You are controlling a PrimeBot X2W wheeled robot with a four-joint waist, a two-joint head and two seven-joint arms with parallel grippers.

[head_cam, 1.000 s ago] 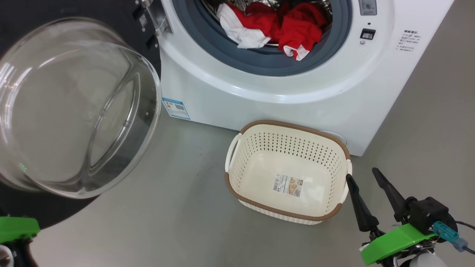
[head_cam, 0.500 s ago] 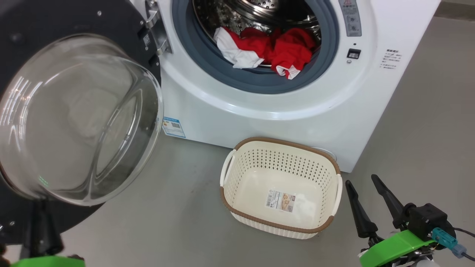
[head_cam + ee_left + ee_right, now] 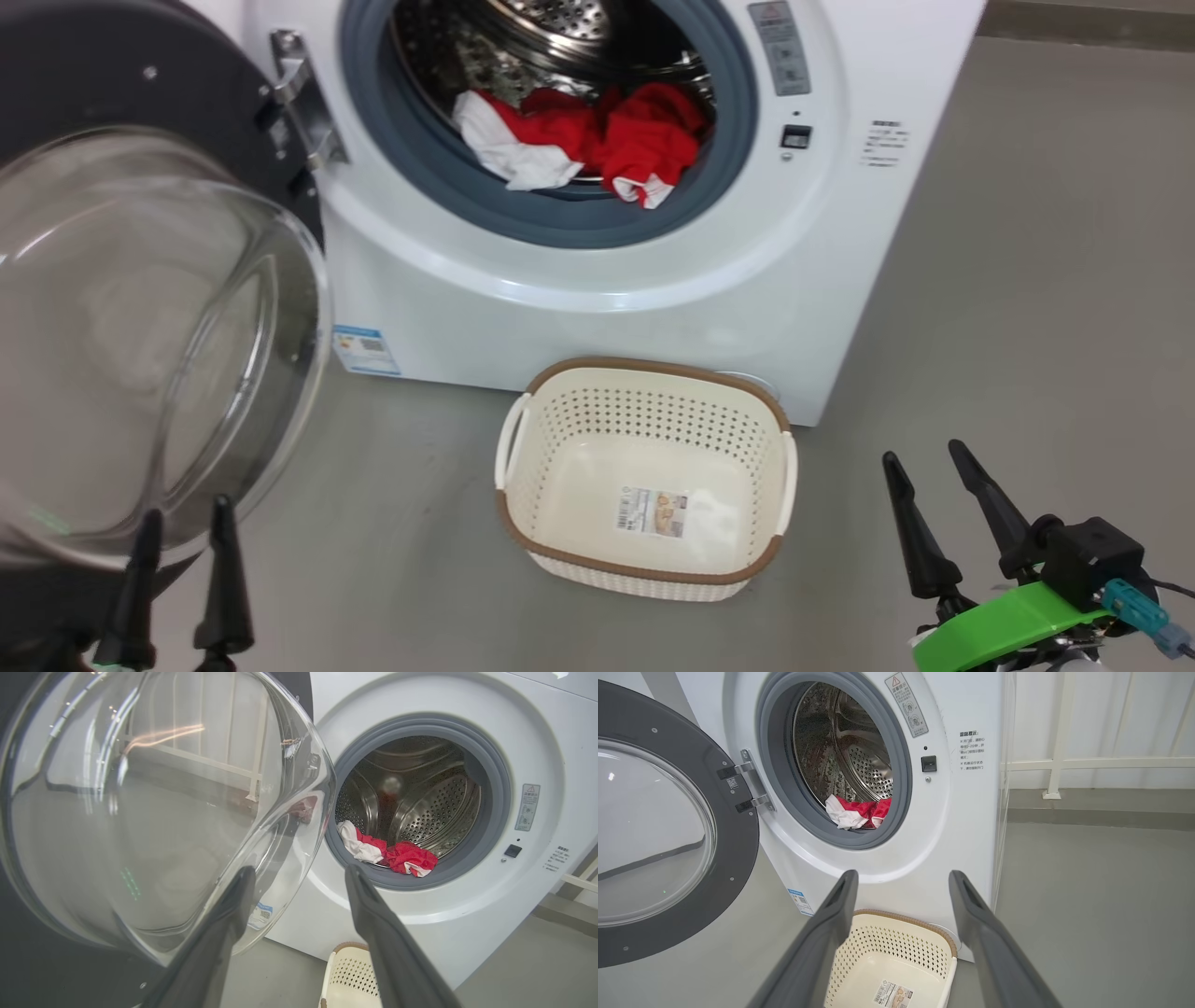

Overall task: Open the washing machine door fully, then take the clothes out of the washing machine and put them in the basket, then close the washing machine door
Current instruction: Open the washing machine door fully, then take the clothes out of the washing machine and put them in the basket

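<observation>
Grey floor (image 3: 1027,280) — white railing (image 3: 1059,742) along the pale wall (image 3: 1111,714) behind

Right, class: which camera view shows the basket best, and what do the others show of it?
The head view: the basket sits whole, with rim, both handles and inside sticker visible. The right wrist view cuts off its near part at the bottom edge; the left wrist view catches a corner.

Our left fingers (image 3: 383,933) stand spread apart and empty before the open washing machine door (image 3: 140,812). Beyond them we see the clothes (image 3: 392,854) in the washing machine (image 3: 467,933), with the basket (image 3: 350,975) below.
</observation>
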